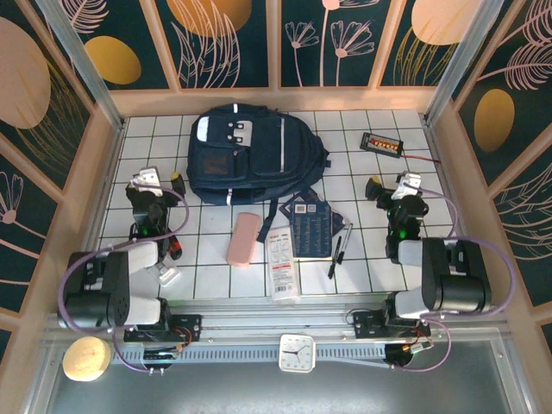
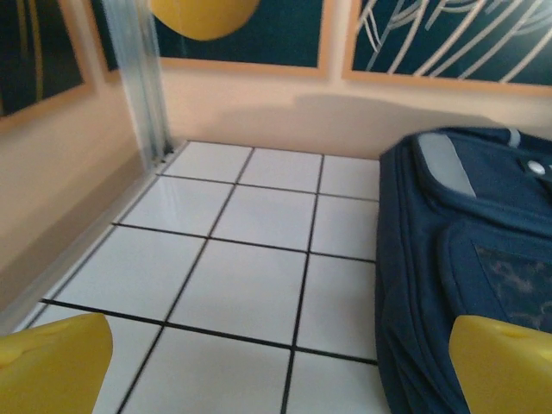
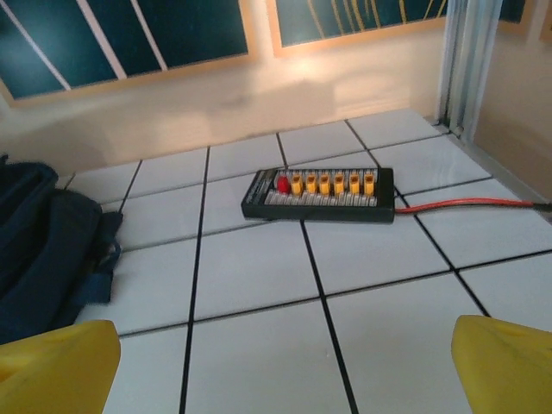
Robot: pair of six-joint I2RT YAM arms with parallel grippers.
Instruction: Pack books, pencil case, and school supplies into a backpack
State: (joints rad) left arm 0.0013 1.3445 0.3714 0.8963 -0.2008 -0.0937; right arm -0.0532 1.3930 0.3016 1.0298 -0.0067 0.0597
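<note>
Two tools stand wide open, holding nothing: the left tool just left of the backpack, the right tool well to its right. The backpack lies flat on the desk. Just in front of it lie the case, book, booklet and pens. By my judgement nothing is packed yet: opening the backpack and loading every item are left.
</note>
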